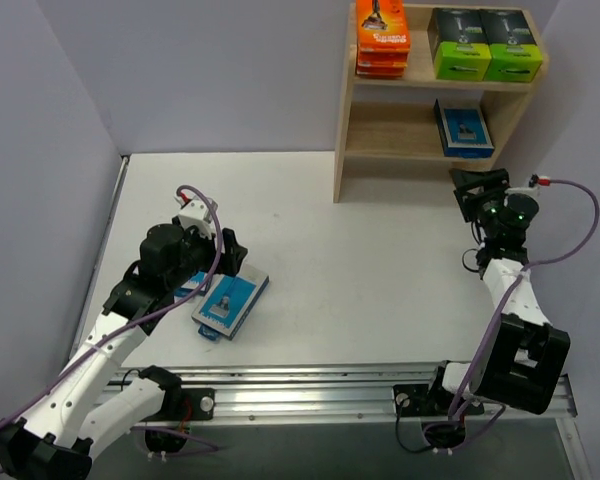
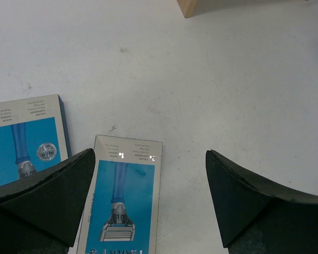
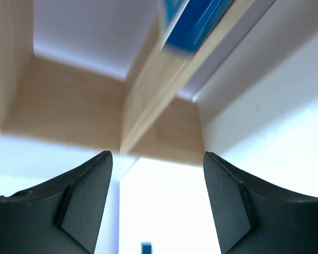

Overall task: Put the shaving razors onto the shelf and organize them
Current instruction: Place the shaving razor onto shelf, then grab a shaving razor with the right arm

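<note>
We find the left hand (image 2: 148, 164) spread wide and empty over a light-blue razor pack (image 2: 124, 203) on the bench (image 1: 360, 250), well apart from the shelf (image 1: 380, 140). We advise straddling that pack alone, clear of the second pack (image 2: 26, 137) just beside it. The right hand (image 3: 156, 159), released and empty, faces the shelf's lower tier.

Top view: being taken from above and behind arm bases (image 1: 280, 400), facing far; whole table (image 1: 310, 220) and shelf (image 1: 435, 90) at far right being covered. Left wrist view: being aimed down, close over light-blue packs (image 2: 122, 201) at near left. Right wrist view: being pointed close at shelf's lower tier, tilted. Packs and shelf being shared with top view.
</note>
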`<control>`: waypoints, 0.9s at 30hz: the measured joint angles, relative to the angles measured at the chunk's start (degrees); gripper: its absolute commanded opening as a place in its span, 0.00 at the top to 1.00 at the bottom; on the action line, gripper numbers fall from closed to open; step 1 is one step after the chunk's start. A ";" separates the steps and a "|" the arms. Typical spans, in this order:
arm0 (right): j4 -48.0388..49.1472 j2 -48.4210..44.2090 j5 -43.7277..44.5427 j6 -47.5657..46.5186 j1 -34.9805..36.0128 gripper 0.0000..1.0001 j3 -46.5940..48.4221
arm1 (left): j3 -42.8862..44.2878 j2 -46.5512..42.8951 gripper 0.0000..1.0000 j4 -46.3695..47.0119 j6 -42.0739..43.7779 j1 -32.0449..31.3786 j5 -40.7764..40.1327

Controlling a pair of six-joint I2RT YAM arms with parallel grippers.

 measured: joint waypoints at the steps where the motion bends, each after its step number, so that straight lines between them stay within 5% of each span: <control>1: -1.95 -3.13 0.79 -1.62 2.67 0.36 -1.20 | 0.00 -0.02 0.06 -0.09 0.00 0.00 -0.22; 8: -6.38 -18.64 11.13 -8.63 30.64 0.38 -14.25 | 0.00 -1.25 0.06 -0.76 -0.04 0.20 -1.55; 13: -5.60 -21.05 22.25 -7.74 51.80 0.41 -27.02 | 0.00 -2.62 0.06 -0.81 -0.07 0.76 -2.64; 19: -3.32 -9.90 32.68 -7.52 70.53 0.41 -29.07 | 0.00 -3.13 0.06 -0.85 -0.07 1.66 -4.02; 27: -0.81 12.17 36.68 -10.36 79.45 0.38 -10.36 | 0.00 -4.11 0.06 -1.44 -0.09 2.75 -6.25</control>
